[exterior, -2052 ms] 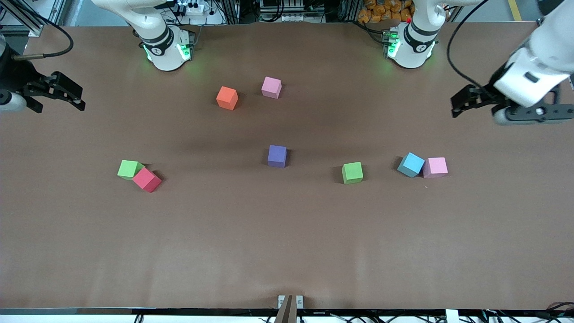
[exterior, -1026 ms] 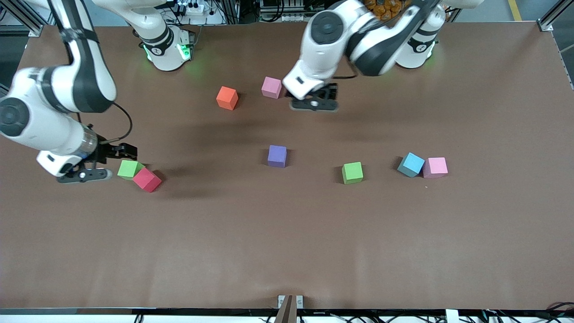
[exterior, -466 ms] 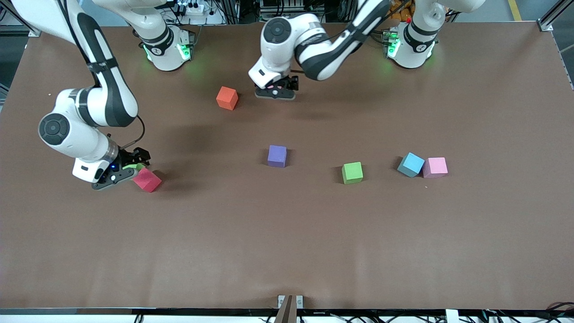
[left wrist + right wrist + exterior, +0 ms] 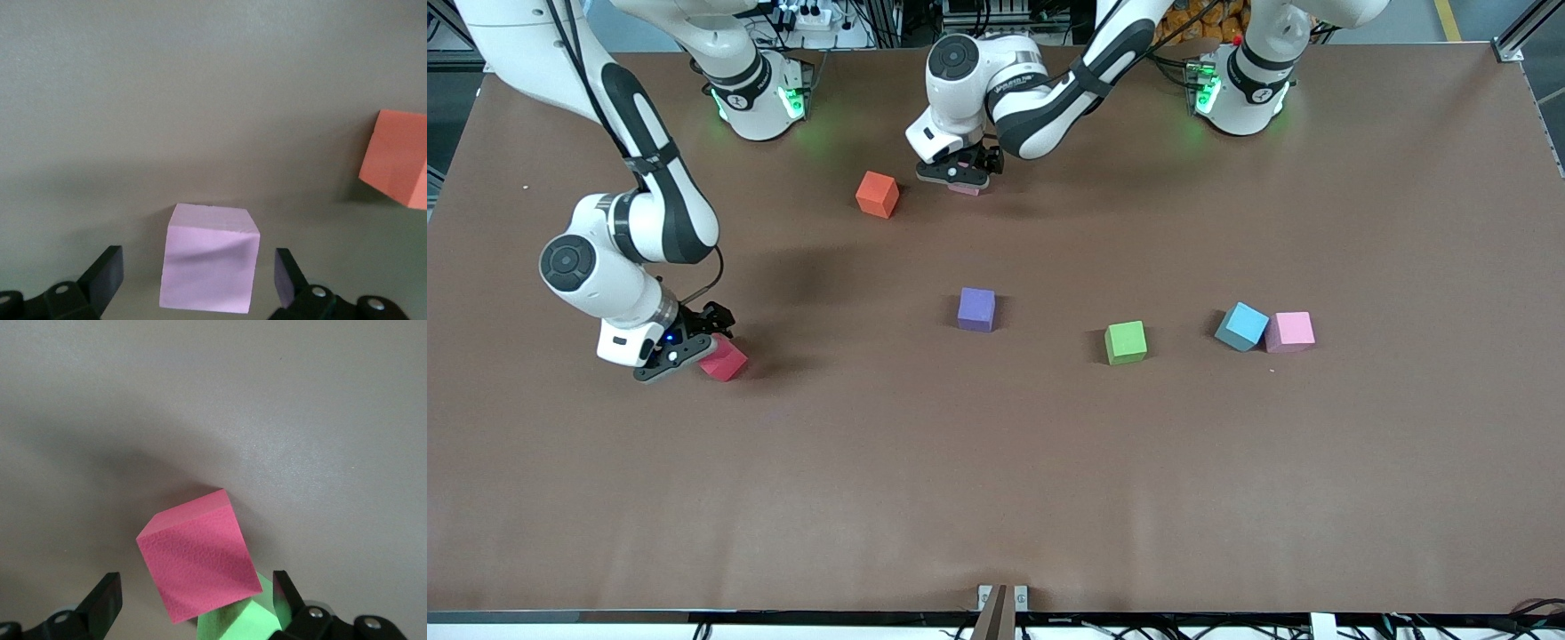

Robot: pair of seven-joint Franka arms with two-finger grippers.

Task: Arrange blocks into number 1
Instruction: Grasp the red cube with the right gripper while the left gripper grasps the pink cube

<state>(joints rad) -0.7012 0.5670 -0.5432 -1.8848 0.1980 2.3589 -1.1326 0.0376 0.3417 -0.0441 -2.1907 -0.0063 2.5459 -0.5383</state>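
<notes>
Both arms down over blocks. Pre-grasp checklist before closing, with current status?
1. Left gripper open, a gap on each side of the pink block: ok.
2. Pink block stands apart from the orange block: ok.
3. Right gripper open: ok.
4. Right gripper has a single block between its fingers: not ok; red block and green block touch and both sit there.
5. Which of the two the right fingers would catch: cannot tell.
6. Purple block at mid-table, away from both arms: ok.
</notes>
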